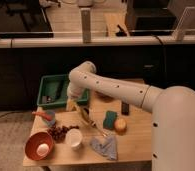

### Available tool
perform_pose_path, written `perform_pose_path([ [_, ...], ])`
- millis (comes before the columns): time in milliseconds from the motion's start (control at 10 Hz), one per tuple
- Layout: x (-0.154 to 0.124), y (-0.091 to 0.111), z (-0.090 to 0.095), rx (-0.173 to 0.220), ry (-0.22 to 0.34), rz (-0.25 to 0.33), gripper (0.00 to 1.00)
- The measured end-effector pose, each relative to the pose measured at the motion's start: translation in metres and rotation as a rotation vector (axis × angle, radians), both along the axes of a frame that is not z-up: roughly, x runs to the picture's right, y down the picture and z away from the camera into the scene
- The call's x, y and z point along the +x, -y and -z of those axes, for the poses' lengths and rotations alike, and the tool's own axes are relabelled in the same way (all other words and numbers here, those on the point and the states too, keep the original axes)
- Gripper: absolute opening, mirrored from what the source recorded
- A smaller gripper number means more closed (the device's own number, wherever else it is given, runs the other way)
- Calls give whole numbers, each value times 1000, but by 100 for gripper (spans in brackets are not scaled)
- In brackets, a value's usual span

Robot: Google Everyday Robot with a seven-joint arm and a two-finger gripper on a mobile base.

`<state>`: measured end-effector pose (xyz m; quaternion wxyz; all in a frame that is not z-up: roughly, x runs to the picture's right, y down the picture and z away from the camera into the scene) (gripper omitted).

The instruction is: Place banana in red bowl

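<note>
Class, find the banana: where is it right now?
In the camera view the banana lies diagonally mid-table, between the grapes and the green sponge, its far end by the gripper, which hangs before the green bin.

I can read no writing, label, brand or number on anything here. My gripper (72, 103) hangs low over the desk (136, 145), by the banana (84, 116).
</note>
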<state>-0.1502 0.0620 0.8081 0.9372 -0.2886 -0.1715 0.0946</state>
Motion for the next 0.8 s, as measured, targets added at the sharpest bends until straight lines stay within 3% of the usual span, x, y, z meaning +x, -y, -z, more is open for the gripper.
perform_pose_path([
  [500, 9, -10, -13, -63, -77, -77, 78],
  [800, 19, -18, -22, -90, -103, -108, 49],
])
